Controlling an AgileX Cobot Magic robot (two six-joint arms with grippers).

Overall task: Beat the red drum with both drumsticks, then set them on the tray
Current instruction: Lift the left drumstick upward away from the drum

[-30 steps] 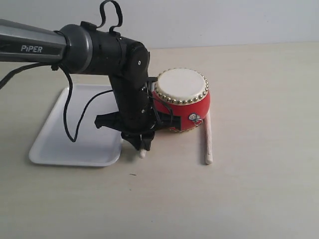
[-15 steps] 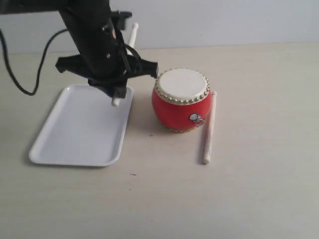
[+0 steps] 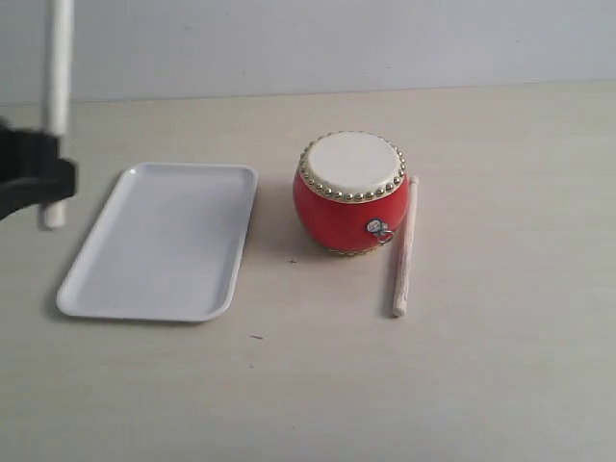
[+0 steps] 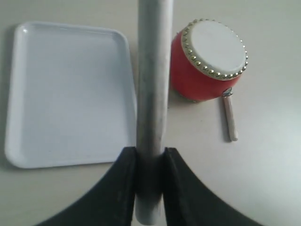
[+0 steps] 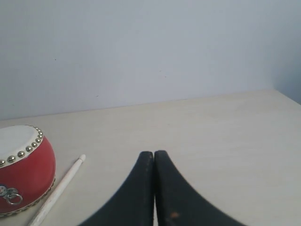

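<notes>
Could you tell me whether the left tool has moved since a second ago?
Yes. The left tool, holding a pale wooden drumstick, went from beside the glossy red drum leftward past the white plastic tray.

Lighting is bright, even and diffuse in all views. Exterior view: the red drum (image 3: 349,207) casts a soft shadow leftward toward the tray (image 3: 144,300), and small highlights show on its gloss. The held drumstick (image 3: 58,87), upper left of frame, is soft-edged. Left wrist view: the same stick is close to the lens, out of focus and grey-shaded. The left gripper (image 4: 149,160) renders as featureless black. Right wrist view: the right gripper (image 5: 154,157) is likewise black, and the wall (image 5: 150,47) carries a bluish cast.
</notes>
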